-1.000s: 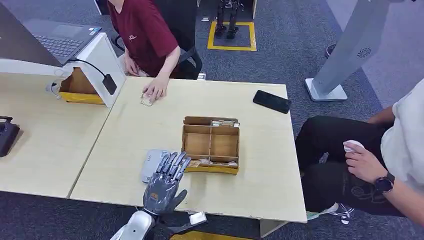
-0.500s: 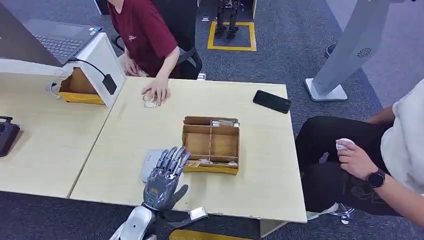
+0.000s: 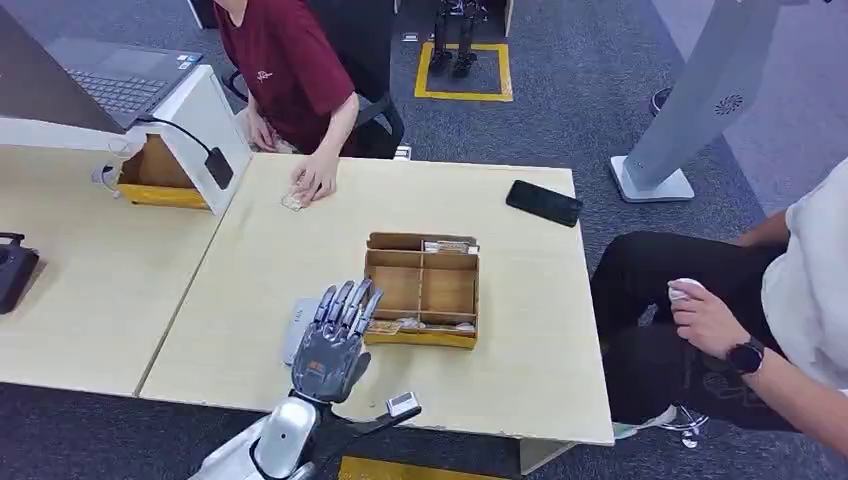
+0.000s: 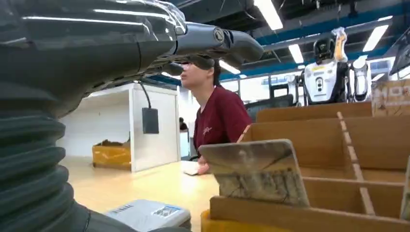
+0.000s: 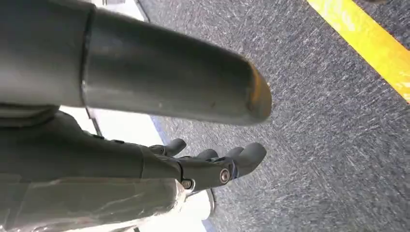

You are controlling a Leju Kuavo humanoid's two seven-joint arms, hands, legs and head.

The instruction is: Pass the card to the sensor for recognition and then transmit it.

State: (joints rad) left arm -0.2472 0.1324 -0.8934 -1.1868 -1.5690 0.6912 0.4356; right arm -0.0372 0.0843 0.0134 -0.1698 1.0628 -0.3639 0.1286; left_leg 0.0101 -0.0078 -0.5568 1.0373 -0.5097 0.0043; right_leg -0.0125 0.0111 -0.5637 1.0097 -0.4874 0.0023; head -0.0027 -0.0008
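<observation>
Head view: the left hand [image 3: 335, 345] is seen over the near edge of the table [image 3: 250, 270], palm down, fingers stretched out side by side and holding nothing. Just beyond and to the right of its fingertips stands a cardboard box [image 3: 422, 288] with compartments. A card [image 3: 390, 326] lies in the box's nearest row, just right of the fingertips; its long axis runs along the box front, across the line of the fingers. In the left wrist view the card [image 4: 256, 171] is seen leaning on edge in the front compartment, its face mottled, with no print that can be read. A flat grey sensor [image 3: 300, 322] lies on the table, partly covered by the hand; a small label on its top [image 4: 167, 211] is too blurred to read. The right hand [image 5: 212, 166] hangs over carpet, fingers loosely apart and empty. Far beyond the left hand, a person's hand [image 3: 312, 180] rests on the table over a small object.
</observation>
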